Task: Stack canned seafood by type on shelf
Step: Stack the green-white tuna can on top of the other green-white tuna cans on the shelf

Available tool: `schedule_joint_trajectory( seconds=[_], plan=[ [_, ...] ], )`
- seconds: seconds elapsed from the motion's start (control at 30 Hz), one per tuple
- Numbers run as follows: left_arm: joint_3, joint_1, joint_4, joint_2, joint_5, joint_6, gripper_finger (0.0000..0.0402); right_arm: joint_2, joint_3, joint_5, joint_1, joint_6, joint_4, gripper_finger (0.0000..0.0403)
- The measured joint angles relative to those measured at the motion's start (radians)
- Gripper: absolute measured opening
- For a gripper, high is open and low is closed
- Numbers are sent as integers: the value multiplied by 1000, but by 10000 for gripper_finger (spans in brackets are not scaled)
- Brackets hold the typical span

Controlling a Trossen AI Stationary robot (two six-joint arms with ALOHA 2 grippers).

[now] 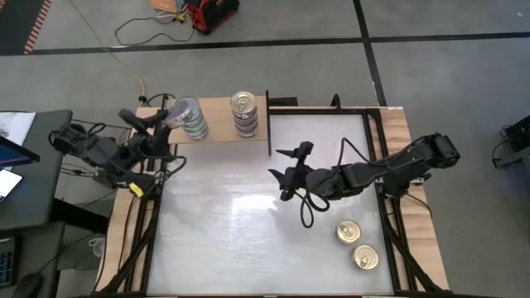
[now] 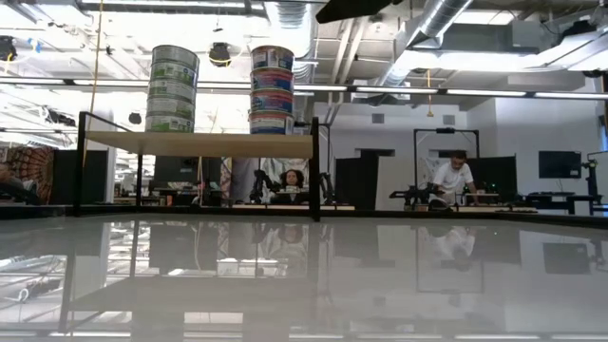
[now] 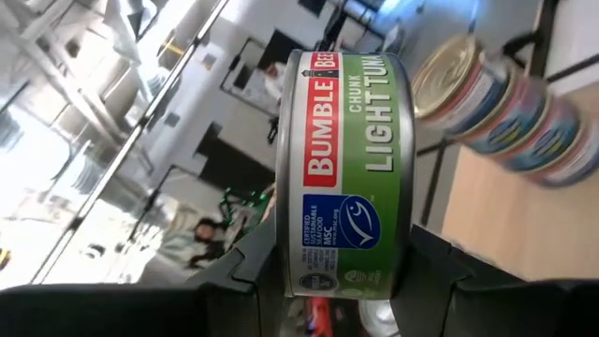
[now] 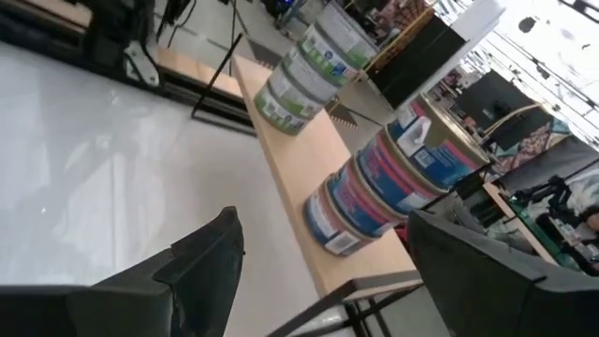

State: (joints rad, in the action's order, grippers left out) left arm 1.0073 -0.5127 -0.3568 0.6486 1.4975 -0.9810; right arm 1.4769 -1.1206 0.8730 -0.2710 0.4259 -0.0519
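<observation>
Shelf (image 1: 219, 132): light wood board along the table's far edge, dark upright panel (image 1: 268, 122) at its right end; raised on a thin frame in the low view. Two stacks are carried, kept apart so that each holds one type.

Green-label stack (image 2: 172, 89): chunk light tuna tins, left position, four high in the low view. Another such tin (image 3: 342, 178) is clasped across its wall by the left gripper (image 1: 170, 118), held in the air beside the stack, probably so that it can be seated squarely on the stack.

Blue-and-pink stack (image 2: 272, 90): right position, near the panel, gold pull-tab lid uppermost (image 1: 244, 103).

Unsorted tins: two gold-lidded cans (image 1: 349, 232) and (image 1: 365, 257), lying on the white tabletop (image 1: 215, 240) near the right front, well apart from the shelf.

Right gripper (image 1: 290, 163): fingers spread wide, nothing held, over mid-table facing the shelf; judged to be waiting clear of the left arm's placement.
</observation>
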Motion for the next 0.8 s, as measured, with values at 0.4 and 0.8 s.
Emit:
schedule_joint_trajectory(
  seconds=[0.4,0.8],
  plan=[
    [38,283,6,31,-107,-86,138,0,0,-125,38,-33,-105,333],
    [291,520,-35,118,-600,2,138,0,0,-274,92,-69,-176,333]
  ],
)
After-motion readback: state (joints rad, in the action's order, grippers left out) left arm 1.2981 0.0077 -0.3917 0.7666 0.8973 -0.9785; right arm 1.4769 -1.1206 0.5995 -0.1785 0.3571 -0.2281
